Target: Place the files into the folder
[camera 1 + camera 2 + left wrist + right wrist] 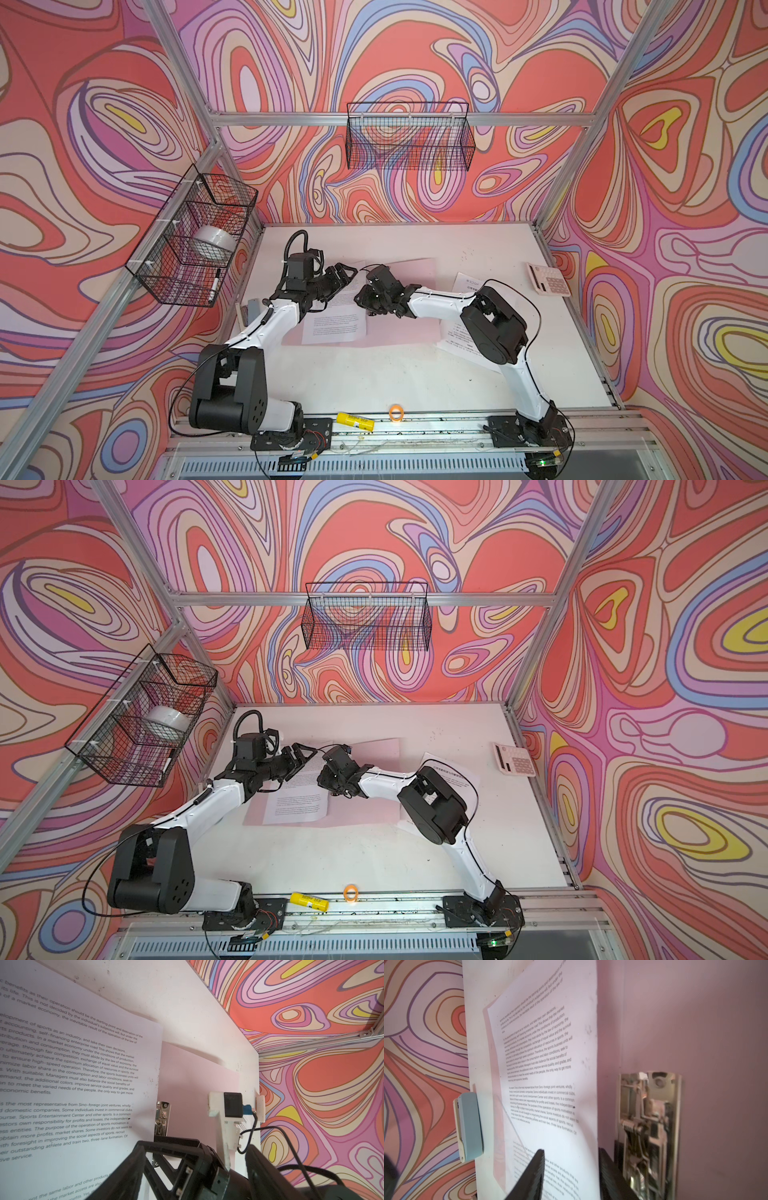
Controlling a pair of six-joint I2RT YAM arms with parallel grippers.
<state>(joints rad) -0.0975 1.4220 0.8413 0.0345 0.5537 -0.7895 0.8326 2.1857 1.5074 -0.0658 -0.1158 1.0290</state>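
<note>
The folder [399, 328], where does it lie in the top views?

In both top views it lies open and flat in the middle of the white table [374, 374], pale pink. One of the files, a printed sheet [334, 326], lies on its left half. A second sheet [463, 289] lies at its right side, partly under the right arm. A calculator [548, 279] sits by the table's right edge.

And the grippers?

The left gripper [347, 276] hangs over the printed sheet's far end, fingers spread, nothing between them. The right gripper [365, 302] sits low at that sheet's right edge; from above its jaws cannot be made out.

The left wrist view?

The printed sheet [72, 1084] fills the left side of it, with the pink folder [197, 1080] beyond its edge and the silver clip [163, 1118] peeking out just past that edge. The right arm's camera mount [224, 1109] stands in front.

And the right wrist view?

The right gripper's two dark fingers [536, 1174] stand apart, clamped on nothing. The printed sheet's [546, 1064] long edge, bowed up a little, shows in the gap between them. The clip [650, 1126] sits on the bare pink folder [695, 1032], just beside that edge, not over the paper.
</note>
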